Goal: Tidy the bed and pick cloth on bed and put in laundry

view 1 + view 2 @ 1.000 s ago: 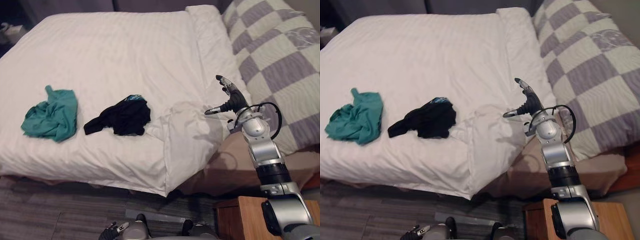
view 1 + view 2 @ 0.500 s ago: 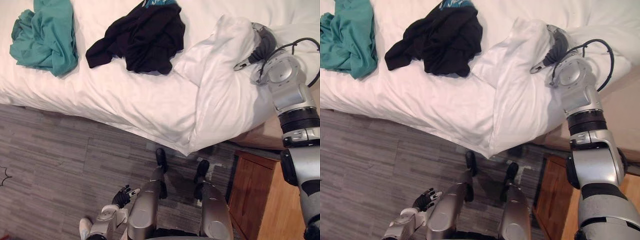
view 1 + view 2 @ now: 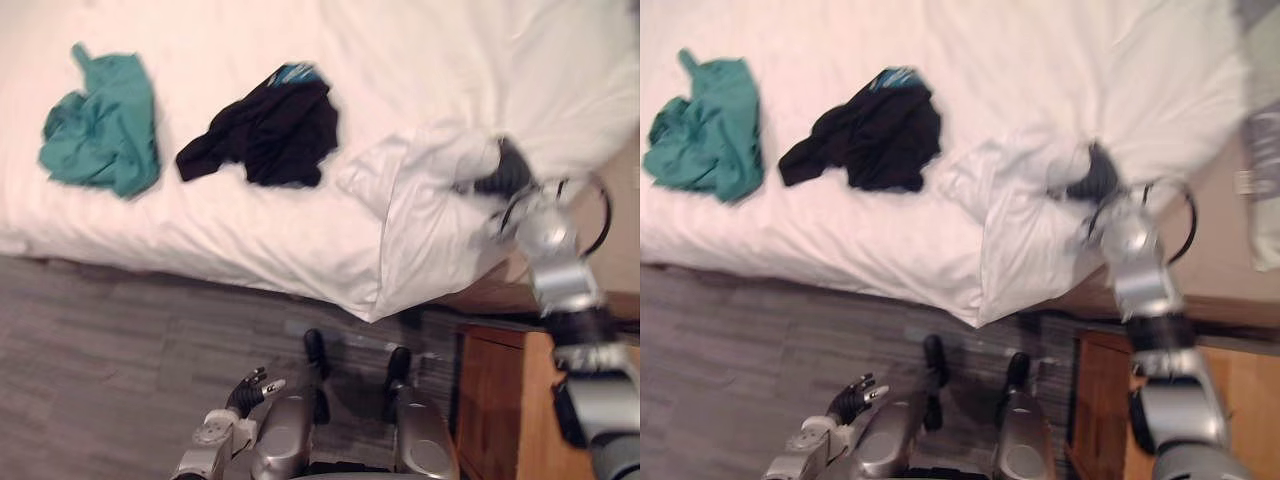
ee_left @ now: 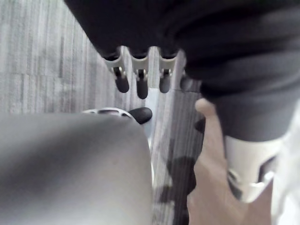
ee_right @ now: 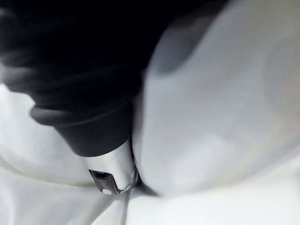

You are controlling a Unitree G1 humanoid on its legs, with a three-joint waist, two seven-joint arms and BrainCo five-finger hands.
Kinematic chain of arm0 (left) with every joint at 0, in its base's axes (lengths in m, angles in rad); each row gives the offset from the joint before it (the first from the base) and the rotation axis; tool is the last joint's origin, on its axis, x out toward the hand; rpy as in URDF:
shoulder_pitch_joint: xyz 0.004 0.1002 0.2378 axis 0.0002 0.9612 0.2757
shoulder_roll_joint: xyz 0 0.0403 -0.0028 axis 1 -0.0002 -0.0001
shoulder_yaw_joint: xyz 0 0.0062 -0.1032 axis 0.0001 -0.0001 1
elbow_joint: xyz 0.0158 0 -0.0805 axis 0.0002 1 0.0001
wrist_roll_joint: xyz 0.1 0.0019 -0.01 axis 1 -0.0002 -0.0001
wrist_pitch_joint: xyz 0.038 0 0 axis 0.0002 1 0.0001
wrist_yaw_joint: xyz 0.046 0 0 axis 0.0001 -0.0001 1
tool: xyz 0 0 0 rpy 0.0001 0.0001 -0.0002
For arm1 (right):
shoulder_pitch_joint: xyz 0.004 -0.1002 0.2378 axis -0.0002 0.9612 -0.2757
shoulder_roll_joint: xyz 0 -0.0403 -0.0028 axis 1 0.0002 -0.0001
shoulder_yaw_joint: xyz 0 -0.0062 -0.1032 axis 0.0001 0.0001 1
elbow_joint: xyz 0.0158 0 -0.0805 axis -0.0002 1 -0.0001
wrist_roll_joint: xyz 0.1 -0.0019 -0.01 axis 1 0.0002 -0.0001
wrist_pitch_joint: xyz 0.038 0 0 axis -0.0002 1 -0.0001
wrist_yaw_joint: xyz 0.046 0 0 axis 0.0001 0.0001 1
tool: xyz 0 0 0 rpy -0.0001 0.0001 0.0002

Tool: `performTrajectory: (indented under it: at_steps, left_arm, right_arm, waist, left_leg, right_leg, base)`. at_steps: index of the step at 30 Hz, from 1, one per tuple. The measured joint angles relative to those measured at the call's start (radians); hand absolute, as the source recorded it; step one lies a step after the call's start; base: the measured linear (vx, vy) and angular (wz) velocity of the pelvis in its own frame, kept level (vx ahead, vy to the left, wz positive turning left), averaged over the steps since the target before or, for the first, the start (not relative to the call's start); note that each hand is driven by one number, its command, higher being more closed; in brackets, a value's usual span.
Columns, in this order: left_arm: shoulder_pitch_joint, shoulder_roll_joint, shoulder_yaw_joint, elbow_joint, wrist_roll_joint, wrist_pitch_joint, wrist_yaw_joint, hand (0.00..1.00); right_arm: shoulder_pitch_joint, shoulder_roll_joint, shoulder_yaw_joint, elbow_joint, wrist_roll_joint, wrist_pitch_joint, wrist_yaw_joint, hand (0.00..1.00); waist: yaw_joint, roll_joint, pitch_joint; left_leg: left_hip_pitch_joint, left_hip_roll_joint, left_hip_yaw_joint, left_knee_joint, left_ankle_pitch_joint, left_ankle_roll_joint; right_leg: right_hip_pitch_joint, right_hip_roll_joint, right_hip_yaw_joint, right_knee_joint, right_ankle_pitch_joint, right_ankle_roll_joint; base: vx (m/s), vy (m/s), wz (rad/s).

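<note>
Bed, white duvet (image 3: 250, 230): near edge drapes over the side toward the grey plank floor (image 3: 100, 350); right corner turned back in a bunched fold (image 3: 420, 215), with a tan surface (image 3: 1225, 250) bare beside it. Teal cloth (image 3: 100, 125): crumpled, on the duvet toward the left, near its front edge. Black cloth (image 3: 265, 130): crumpled, mid-bed, close to the teal one, just beside the fold, open duvet all round. Right hand (image 3: 503, 170): pushed into the fold, dark cover against white fabric; whether it grips cannot be told. Left hand (image 3: 248, 390): low over the floor, fingers (image 4: 142, 86) relaxed and nearly straight, holding nothing. Wooden nightstand (image 3: 500, 400): at the bed's right corner, under the right arm.
</note>
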Motion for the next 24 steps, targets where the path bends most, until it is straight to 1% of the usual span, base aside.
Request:
performTrajectory:
  at_steps: [1, 2, 3, 4, 5, 6, 7, 8, 9, 10, 11, 12, 13, 16, 18, 20, 22, 23, 24]
  left_arm:
    - [0.004, 0.001, 0.003, 0.0, 0.006, 0.002, -0.001, 0.0]
    - [0.019, 0.002, 0.018, 0.002, 0.023, 0.013, -0.009, 0.0]
    - [0.03, 0.002, 0.032, 0.004, 0.033, 0.021, -0.017, 0.0]
    - [0.053, 0.003, 0.057, 0.006, 0.057, 0.037, -0.018, 0.0]
    - [0.071, 0.003, 0.07, 0.009, 0.067, 0.042, -0.018, 0.0]
    - [0.085, 0.003, 0.081, 0.018, 0.078, 0.046, -0.015, 0.0]
    - [0.089, 0.003, 0.081, 0.028, 0.086, 0.047, -0.015, 0.0]
    - [0.092, -0.006, 0.081, 0.046, 0.098, 0.049, -0.015, 0.0]
    - [0.096, -0.023, 0.079, 0.065, 0.122, 0.062, -0.016, 0.0]
    - [0.097, -0.042, 0.079, 0.086, 0.136, 0.068, -0.016, 0.0]
    - [0.097, -0.052, 0.079, 0.094, 0.145, 0.069, -0.016, 0.0]
    - [0.097, -0.055, 0.079, 0.095, 0.151, 0.072, -0.018, 0.0]
    - [0.097, -0.056, 0.079, 0.098, 0.161, 0.084, -0.018, 0.0]
    - [0.098, -0.054, 0.098, 0.118, 0.161, 0.086, -0.019, 0.0]
    - [0.101, -0.047, 0.117, 0.127, 0.161, 0.086, -0.021, 0.0]
    - [0.103, -0.038, 0.119, 0.132, 0.16, 0.085, -0.023, 0.0]
    - [0.115, -0.037, 0.137, 0.132, 0.157, 0.082, -0.035, 0.0]
    - [0.129, -0.032, 0.147, 0.134, 0.145, 0.081, -0.041, 0.0]
    - [0.136, -0.03, 0.148, 0.135, 0.138, 0.081, -0.041, 0.0]
  right_arm:
    - [0.059, 0.025, -0.032, -0.057, 0.016, 0.002, -0.004, 1.0]
    - [0.173, 0.086, -0.09, -0.15, 0.051, 0.007, -0.011, 1.0]
    - [0.251, 0.13, -0.124, -0.197, 0.067, 0.011, -0.016, 1.0]
    - [0.426, 0.207, -0.191, -0.282, 0.095, 0.02, -0.04, 1.0]
    - [0.522, 0.245, -0.222, -0.303, 0.111, 0.021, -0.052, 1.0]
    - [0.636, 0.286, -0.266, -0.309, 0.145, 0.017, -0.071, 1.0]
    - [0.686, 0.3, -0.289, -0.308, 0.166, 0.013, -0.08, 0.0]
    - [0.739, 0.321, -0.324, -0.305, 0.182, 0.004, -0.089, 0.0]
    - [0.782, 0.35, -0.36, -0.284, 0.211, -0.014, -0.105, 0.0]
    - [0.802, 0.389, -0.398, -0.241, 0.243, -0.025, -0.116, 0.0]
    - [0.813, 0.414, -0.431, -0.205, 0.268, -0.025, -0.124, 0.0]
    - [0.817, 0.421, -0.443, -0.186, 0.286, -0.025, -0.13, 0.0]
    - [0.817, 0.438, -0.483, -0.137, 0.306, -0.02, -0.143, 0.0]
    - [0.812, 0.439, -0.542, -0.113, 0.353, -0.001, -0.201, 0.0]
    - [0.8, 0.439, -0.585, -0.115, 0.422, 0.019, -0.257, 0.0]
    - [0.797, 0.438, -0.64, -0.116, 0.447, 0.036, -0.303, 0.0]
    - [0.796, 0.435, -0.746, -0.16, 0.435, 0.059, -0.383, 0.0]
    - [0.793, 0.415, -0.81, -0.222, 0.433, 0.066, -0.454, 0.0]
    - [0.792, 0.397, -0.83, -0.242, 0.433, 0.066, -0.479, 0.0]
  waist:
    - [-0.007, -0.009, -0.007]
    - [-0.015, -0.032, -0.031]
    - [-0.025, -0.052, -0.043]
    - [-0.051, -0.088, -0.084]
    - [-0.065, -0.11, -0.116]
    - [-0.073, -0.136, -0.155]
    - [-0.076, -0.143, -0.175]
    - [-0.086, -0.15, -0.205]
    - [-0.108, -0.152, -0.236]
    - [-0.119, -0.151, -0.262]
    - [-0.121, -0.148, -0.282]
    - [-0.118, -0.146, -0.289]
    - [-0.116, -0.139, -0.3]
    - [-0.113, -0.124, -0.313]
    - [-0.115, -0.123, -0.314]
    - [-0.119, -0.124, -0.314]
    - [-0.125, -0.127, -0.314]
    - [-0.139, -0.127, -0.316]
    - [-0.144, -0.128, -0.316]
  left_leg:
    - [0.008, 0.002, 0.007, 0.0, -0.006, -0.001]
    - [0.02, 0.01, 0.033, 0.0, -0.024, -0.001]
    - [0.032, 0.013, 0.046, 0.0, -0.027, -0.002]
    - [0.057, 0.019, 0.059, 0.0, -0.037, -0.013]
    - [0.075, 0.022, 0.072, 0.0, -0.048, -0.013]
    - [0.11, 0.026, 0.094, 0.0, -0.061, -0.022]
    - [0.129, 0.027, 0.106, 0.0, -0.07, -0.021]
    - [0.151, 0.028, 0.116, 0.0, -0.08, -0.022]
    - [0.185, 0.028, 0.137, -0.001, -0.094, -0.025]
    - [0.213, 0.029, 0.156, -0.001, -0.103, -0.027]
    - [0.228, 0.032, 0.165, -0.001, -0.112, -0.03]
    - [0.233, 0.032, 0.173, -0.001, -0.114, -0.032]
    - [0.252, 0.033, 0.183, -0.004, -0.12, -0.033]
    - [0.261, 0.033, 0.2, -0.007, -0.125, -0.033]
    - [0.27, 0.035, 0.212, -0.007, -0.129, -0.038]
    - [0.282, 0.036, 0.219, -0.007, -0.133, -0.039]
    - [0.291, 0.036, 0.239, -0.007, -0.14, -0.043]
    - [0.292, 0.036, 0.251, -0.007, -0.144, -0.04]
    - [0.293, 0.036, 0.253, -0.007, -0.145, -0.039]
  right_leg:
    - [0.006, 0.004, 0.008, -0.009, 0.0, 0.0]
    - [0.011, 0.016, 0.032, -0.025, -0.001, 0.001]
    - [0.024, 0.02, 0.041, -0.038, 0.005, 0.001]
    - [0.052, 0.028, 0.049, -0.06, 0.024, 0.025]
    - [0.069, 0.033, 0.058, -0.071, 0.025, 0.026]
    - [0.096, 0.038, 0.077, -0.082, 0.026, 0.033]
    - [0.111, 0.042, 0.088, -0.091, 0.026, 0.033]
    - [0.129, 0.044, 0.101, -0.1, 0.025, 0.034]
    - [0.158, 0.047, 0.117, -0.11, 0.025, 0.034]
    - [0.181, 0.049, 0.128, -0.124, 0.025, 0.034]
    - [0.186, 0.052, 0.141, -0.125, 0.024, 0.035]
    - [0.191, 0.053, 0.144, -0.127, 0.024, 0.035]
    - [0.214, 0.054, 0.147, -0.139, 0.024, 0.035]
    - [0.214, 0.056, 0.166, -0.14, 0.025, 0.033]
    - [0.218, 0.059, 0.179, -0.142, 0.029, 0.038]
    - [0.231, 0.062, 0.192, -0.15, 0.033, 0.042]
    - [0.231, 0.062, 0.205, -0.155, 0.034, 0.043]
    - [0.229, 0.063, 0.219, -0.156, 0.038, 0.047]
    - [0.228, 0.063, 0.222, -0.158, 0.041, 0.052]
  base:
    - [0.02, -0.004, -0.34]
    - [0.03, -0.009, -0.45]
    - [0.09, -0.022, -0.56]
    - [0.13, -0.02, -0.41]
    - [0.17, -0.022, -0.53]
    - [0.14, -0.011, -0.48]
    - [0.11, -0.009, -0.55]
    - [0.11, 0.005, -0.47]
    - [0.11, 0.015, -0.48]
    - [0.09, 0.022, -0.43]
    - [0.03, 0.014, -0.31]
    - [0.02, 0.01, -0.2]
    - [0.03, 0.007, -0.15]
    - [0.02, 0.013, -0.14]
    - [0.03, 0.009, -0.17]
    - [0.04, 0.012, -0.14]
    - [0.02, 0.019, -0.29]
    - [0.04, 0.016, -0.32]
    - [0.05, 0.013, -0.27]
